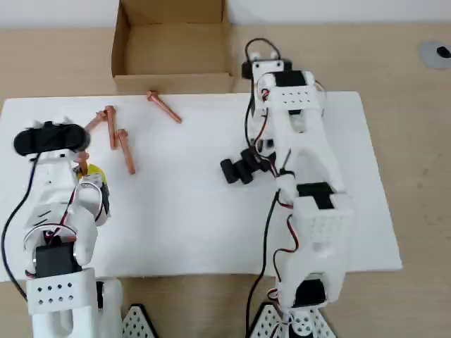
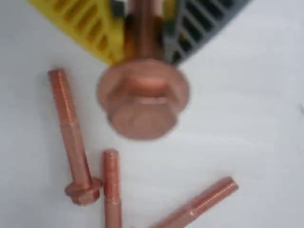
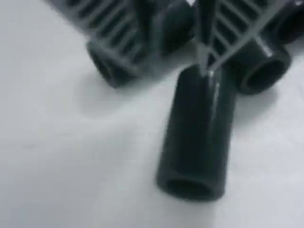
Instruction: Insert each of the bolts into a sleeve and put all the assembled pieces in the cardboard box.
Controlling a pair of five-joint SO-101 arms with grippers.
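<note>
My left gripper (image 2: 142, 50) is shut on a copper bolt (image 2: 142, 97), whose flanged head points at the wrist camera. In the high view this gripper (image 1: 87, 171) hangs over the left side of the white mat, just beside several loose bolts (image 1: 110, 128). Three of them (image 2: 71, 137) lie on the mat under the held one. My right gripper (image 3: 204, 61) is open above the end of a dark sleeve (image 3: 197, 137). At least three more sleeves (image 3: 111, 66) lie behind it. From above, the sleeves (image 1: 238, 170) sit mid-mat by the right gripper (image 1: 257, 160). The cardboard box (image 1: 173, 83) stands open at the back.
One bolt (image 1: 164, 107) lies apart, near the box's front wall. The white mat (image 1: 190, 211) has free room between the two arms. Cables run along the right arm.
</note>
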